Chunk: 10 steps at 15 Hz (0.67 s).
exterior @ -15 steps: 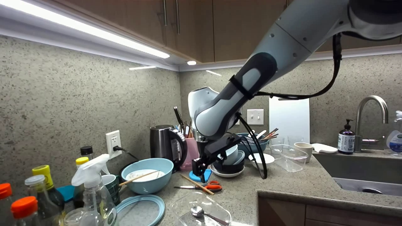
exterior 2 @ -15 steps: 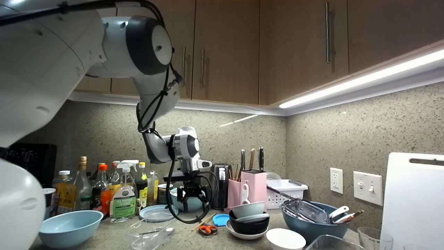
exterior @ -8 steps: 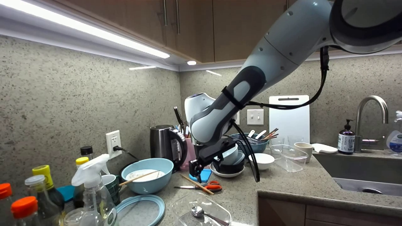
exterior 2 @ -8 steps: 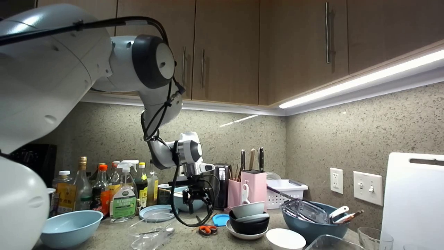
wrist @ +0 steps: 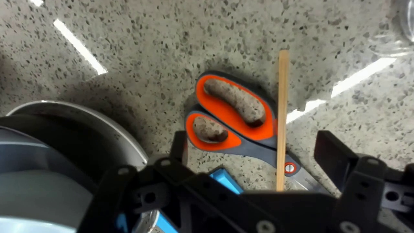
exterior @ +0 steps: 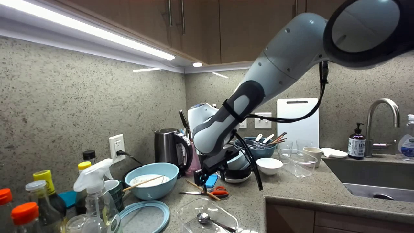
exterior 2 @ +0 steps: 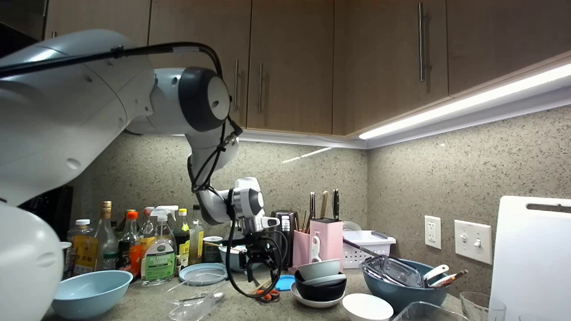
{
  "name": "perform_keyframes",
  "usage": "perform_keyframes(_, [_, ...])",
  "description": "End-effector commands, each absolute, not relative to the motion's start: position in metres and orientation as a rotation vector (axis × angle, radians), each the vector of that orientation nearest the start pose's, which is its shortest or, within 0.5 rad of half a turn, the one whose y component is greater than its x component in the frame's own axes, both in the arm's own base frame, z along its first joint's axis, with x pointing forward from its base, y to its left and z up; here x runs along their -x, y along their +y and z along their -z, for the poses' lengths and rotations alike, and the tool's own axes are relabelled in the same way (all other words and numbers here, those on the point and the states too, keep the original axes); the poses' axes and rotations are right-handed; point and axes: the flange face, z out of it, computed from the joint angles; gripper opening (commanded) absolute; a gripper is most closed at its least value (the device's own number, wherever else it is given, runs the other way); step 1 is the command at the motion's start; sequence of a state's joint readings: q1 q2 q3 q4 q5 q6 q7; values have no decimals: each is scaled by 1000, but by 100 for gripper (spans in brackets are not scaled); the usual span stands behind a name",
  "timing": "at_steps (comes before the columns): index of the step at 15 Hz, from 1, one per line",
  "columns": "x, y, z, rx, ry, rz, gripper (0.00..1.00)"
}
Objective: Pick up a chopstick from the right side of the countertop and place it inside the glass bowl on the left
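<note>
A light wooden chopstick (wrist: 282, 106) lies across orange-handled scissors (wrist: 258, 131) on the speckled countertop (wrist: 155, 64); the chopstick also shows in an exterior view (exterior: 193, 184). My gripper (wrist: 254, 145) is open and empty, low over the chopstick and scissors. In the wrist view the chopstick runs between the two fingers, nearer the right one, and touches neither. Its lower end is hidden behind the gripper body. The gripper also shows in both exterior views (exterior: 201, 186) (exterior 2: 259, 274). A light blue bowl (exterior: 155, 191), left of the gripper in that exterior view, has another chopstick (exterior: 142, 183) across its rim.
A stack of bowls (wrist: 48, 191) stands close beside the gripper. A blue flat item (wrist: 226, 181) lies under it. A clear tray (exterior: 194, 223) with a spoon (exterior: 204, 217) lies toward the front. A kettle (exterior: 166, 149) and pink knife block (exterior 2: 328, 240) stand behind.
My gripper has moved down toward the chopstick and scissors, drifting slightly left in an exterior view and right in the opposite one. The objects on the countertop have not moved.
</note>
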<state>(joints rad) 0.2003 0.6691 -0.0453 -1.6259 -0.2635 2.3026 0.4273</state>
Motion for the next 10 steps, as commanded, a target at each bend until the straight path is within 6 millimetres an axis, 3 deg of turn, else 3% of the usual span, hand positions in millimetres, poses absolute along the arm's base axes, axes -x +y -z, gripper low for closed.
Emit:
perform_keyframes(1, [-703,106,-221,3348,28,60,100])
perform_keyframes(9, [-725,125,-206,3334,-125,-68,100])
perform_keyframes(10, [-727,126,-206,3332,-120,-95,85])
